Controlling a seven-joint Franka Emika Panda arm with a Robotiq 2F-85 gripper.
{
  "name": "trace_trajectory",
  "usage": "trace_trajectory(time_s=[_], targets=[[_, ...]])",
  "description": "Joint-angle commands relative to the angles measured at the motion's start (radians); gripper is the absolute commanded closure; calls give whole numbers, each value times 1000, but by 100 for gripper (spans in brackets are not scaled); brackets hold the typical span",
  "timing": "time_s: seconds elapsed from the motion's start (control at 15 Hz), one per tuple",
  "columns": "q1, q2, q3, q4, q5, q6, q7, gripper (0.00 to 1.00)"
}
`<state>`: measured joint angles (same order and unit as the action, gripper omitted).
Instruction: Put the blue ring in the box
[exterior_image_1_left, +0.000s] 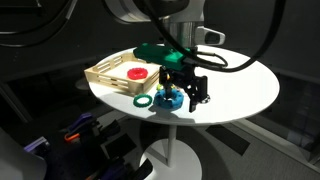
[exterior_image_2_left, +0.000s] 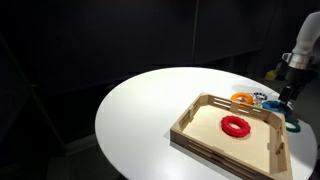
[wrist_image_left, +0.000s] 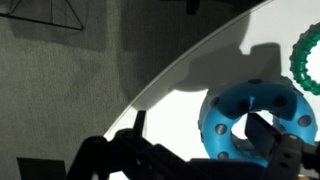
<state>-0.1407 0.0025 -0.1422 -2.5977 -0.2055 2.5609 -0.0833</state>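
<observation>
The blue ring lies on the white round table, just beside the box, a shallow light wooden tray. In the wrist view the bumpy blue ring fills the lower right. My gripper is down at the ring and open. One finger is inside the ring's hole, the other outside its wall with a gap, so the jaws straddle one side of it. In an exterior view the box is near and the ring peeks out behind it under the gripper.
A red ring lies inside the box. A thin dark green ring lies on the table next to the blue ring, close to the table's edge. An orange ring lies beyond the box. The surroundings are dark.
</observation>
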Motion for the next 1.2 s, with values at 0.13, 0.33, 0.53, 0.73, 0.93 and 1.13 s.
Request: trace_trajectory(time_s=[0.13,0.33,0.53,0.73,0.93,1.13], targets=[[17,45,11,41,-24,4,42,13],[26,52,13,53,-27,0,48,42],[29,51,14,65,-24,-10,56,66],[35,35,19,74,-2,-41,47,91],[43,9,28,79,2,-83,45,90],[56,-23,42,81,5,-133,44,90]])
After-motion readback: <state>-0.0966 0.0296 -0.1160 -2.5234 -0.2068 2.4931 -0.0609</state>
